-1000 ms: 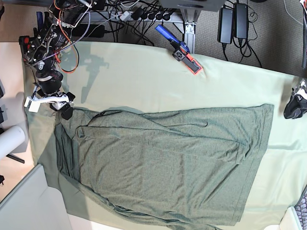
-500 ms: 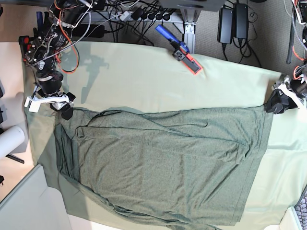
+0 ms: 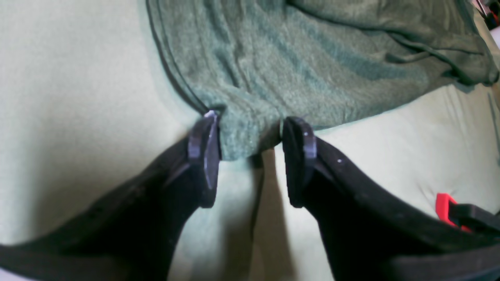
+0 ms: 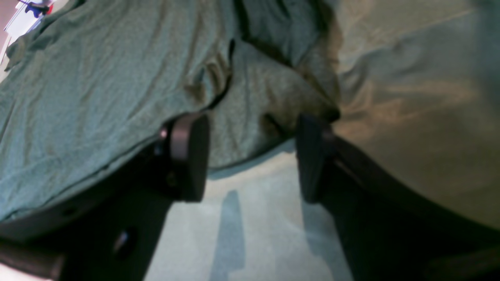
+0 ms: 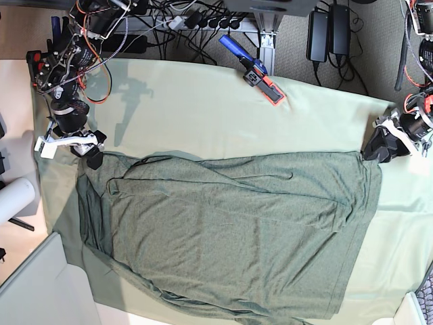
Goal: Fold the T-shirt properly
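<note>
The T-shirt (image 5: 230,230) lies spread flat on the pale green table cloth (image 5: 203,108), its long axis running from one side edge of the table to the other, filling the near half and reaching close to the near edge. Each arm sits at one far corner of the shirt. The right gripper (image 5: 93,150) hangs at the corner on the base view's left, by the bunched sleeve end; its wrist view shows both jaws apart with a wrinkled lump of cloth between them, and the jaws look to straddle the fabric without pinching it, though whether the pads touch it I cannot tell. The left gripper (image 5: 379,147) is at the opposite corner, where the straight edge of the shirt ends; in its wrist view the jaws stand open on either side of the corner tip (image 3: 246,136), the cloth reaching just in between the fingers (image 3: 205,156) with the table cloth showing below. So the shirt lies inward and toward the near edge from both grippers, and both are equally close to their own corners. The coming move seems to turn on both closing on those corners at once; the left has only a little fabric inside its jaws, so a slip there looks possible
</note>
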### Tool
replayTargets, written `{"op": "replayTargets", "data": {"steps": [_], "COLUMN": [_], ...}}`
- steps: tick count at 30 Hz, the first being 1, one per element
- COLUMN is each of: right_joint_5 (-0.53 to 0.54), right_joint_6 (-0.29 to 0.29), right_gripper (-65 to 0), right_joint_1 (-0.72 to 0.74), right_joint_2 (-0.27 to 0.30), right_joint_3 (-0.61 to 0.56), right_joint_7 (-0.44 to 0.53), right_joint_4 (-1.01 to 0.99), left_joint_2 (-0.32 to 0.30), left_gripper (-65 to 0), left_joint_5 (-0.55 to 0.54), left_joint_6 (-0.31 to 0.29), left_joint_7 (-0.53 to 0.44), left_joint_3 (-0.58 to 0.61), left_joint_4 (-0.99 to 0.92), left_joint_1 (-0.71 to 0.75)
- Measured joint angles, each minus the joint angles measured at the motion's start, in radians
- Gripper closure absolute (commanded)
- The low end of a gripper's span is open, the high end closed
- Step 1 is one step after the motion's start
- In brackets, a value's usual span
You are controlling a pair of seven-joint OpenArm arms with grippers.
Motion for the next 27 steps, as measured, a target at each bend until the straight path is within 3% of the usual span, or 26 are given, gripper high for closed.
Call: {"op": "replayTargets", "data": {"steps": [6,27], "right_joint_5": [-0.005,0.048], "right_joint_6": [0.0,0.0], "right_gripper": [-35.1,-35.1], "right_joint_1": [0.0,0.018], "right_joint_2": [0.0,-0.019], "right_joint_3": [0.0,-0.002], "right_joint_7": [0.0,0.06], "right_joint_4": [0.0,-0.128], "left_joint_2": [0.004,0.004], "left_gripper": [0.0,0.0], "left_joint_5": [0.029,0.031], "left_joint_6": [0.0,0.0], "left_joint_7": [-0.001,-0.008], "left_joint_3": [0.001,0.002], "left_joint_4": [0.0,0.0], "left_joint_1": [0.0,-0.003]}}
